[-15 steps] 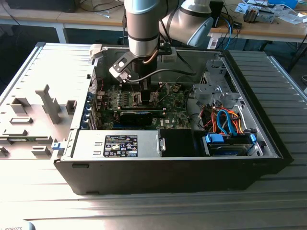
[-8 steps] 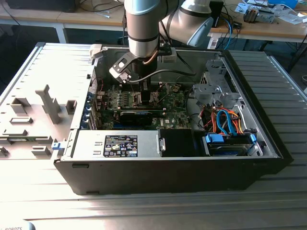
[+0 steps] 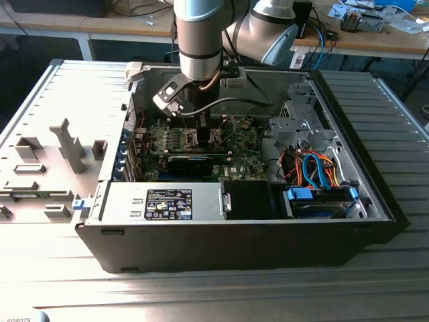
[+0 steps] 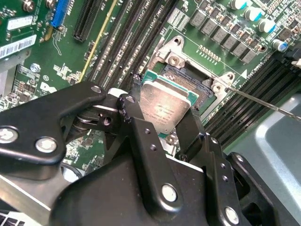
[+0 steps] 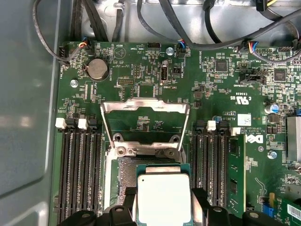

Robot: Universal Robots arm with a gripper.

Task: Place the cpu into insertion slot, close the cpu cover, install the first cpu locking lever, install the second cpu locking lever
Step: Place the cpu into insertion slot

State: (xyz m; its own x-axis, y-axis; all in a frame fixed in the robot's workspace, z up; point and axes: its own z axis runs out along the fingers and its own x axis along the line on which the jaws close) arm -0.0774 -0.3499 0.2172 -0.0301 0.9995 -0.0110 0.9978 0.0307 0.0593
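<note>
Reaching down from above, the arm plants its gripper [image 3: 200,126] inside the open computer case [image 3: 201,249], right over the green motherboard [image 3: 241,144], about the middle of the case in the exterior view. And it has something! In both wrist views the two black fingers [image 5: 128,200] are closed in on the cpu [image 5: 163,197]. They pinch the silver-grey chip by two opposite edges, jaws only as wide as the chip itself. In the second wrist view the gripper [image 4: 162,120] carries the cpu [image 4: 164,107] with its metal top facing the camera, one finger [image 4: 136,122] on either side.

Where is it? Right at the insertion slot [image 5: 141,165]: the chip overlaps the near part of the socket, while the dark contact field shows bare just beyond it. Whether the chip touches the socket cannot be told. The second wrist view shows the same, the insertion slot [image 4: 200,89] peeking out from behind the chip's far edge.

The cpu cover [image 5: 146,104] is swung open, away from the socket, the board visible through its square window. A thin metal rod [image 4: 256,98] runs out from a corner of the socket. Black memory slots [image 5: 77,165] flank the socket on both sides, and a coin battery [image 5: 97,69] sits beyond the cover. At the exterior view's left, a grey fixture tray [image 3: 40,184] lies beside the case.
</note>
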